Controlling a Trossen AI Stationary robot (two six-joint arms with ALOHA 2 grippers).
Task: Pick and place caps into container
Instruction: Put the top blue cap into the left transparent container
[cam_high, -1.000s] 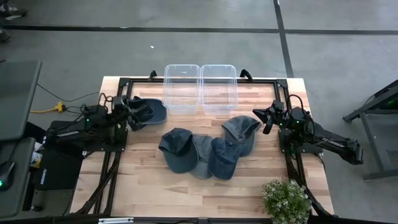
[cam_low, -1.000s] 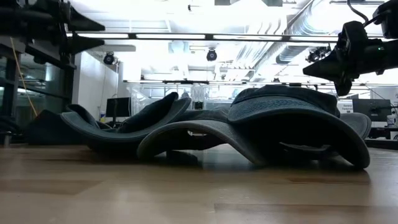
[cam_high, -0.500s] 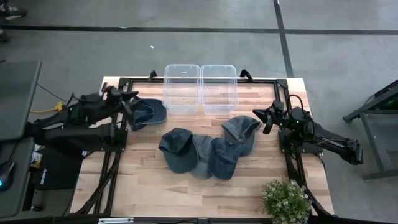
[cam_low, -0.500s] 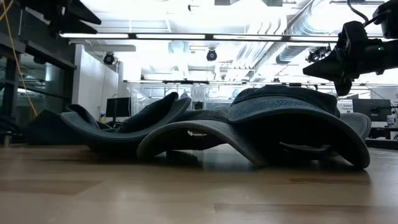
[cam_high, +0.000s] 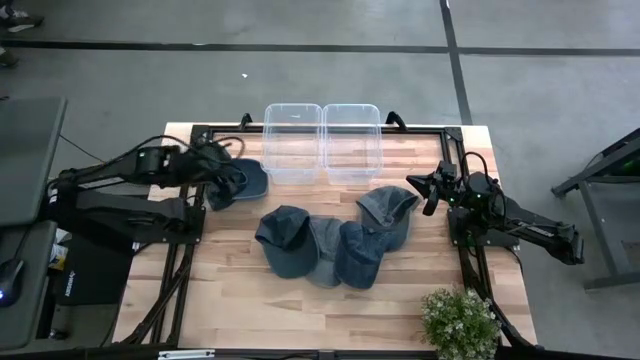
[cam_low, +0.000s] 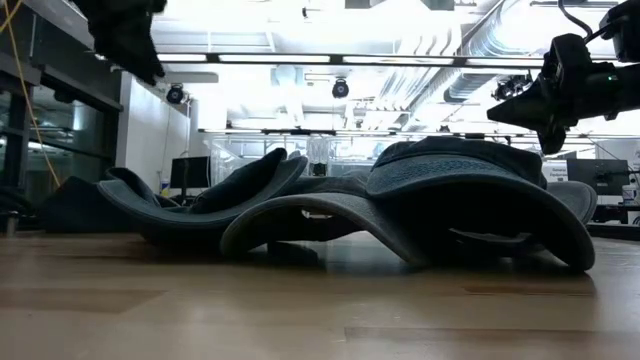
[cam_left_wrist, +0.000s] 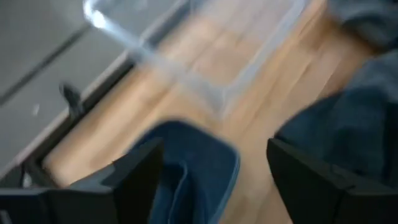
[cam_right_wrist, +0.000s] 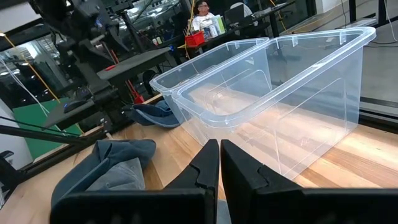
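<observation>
One dark blue cap (cam_high: 243, 182) lies alone at the far left of the table, crown down on the wood. Several more caps (cam_high: 335, 245) lie overlapping in a row mid-table, seen as a heap (cam_low: 420, 195) in the low view. My left gripper (cam_high: 222, 172) hangs open above the lone cap (cam_left_wrist: 199, 168) and slants down, clear of it. My right gripper (cam_high: 426, 192) is shut and level at the right edge, beside the rightmost cap (cam_high: 388, 210). Two clear containers (cam_high: 322, 140) stand side by side at the far edge.
A black frame (cam_high: 200, 130) runs round the table's edges. A potted plant (cam_high: 460, 322) stands at the near right corner. Bare wood (cam_high: 270, 310) lies along the near side. The containers (cam_right_wrist: 273, 93) hold nothing that shows.
My left arm has lowered its gripper a little at the left edge. Its gripper has tipped from level to slanting down over the lone cap. The caps have stayed where they were.
</observation>
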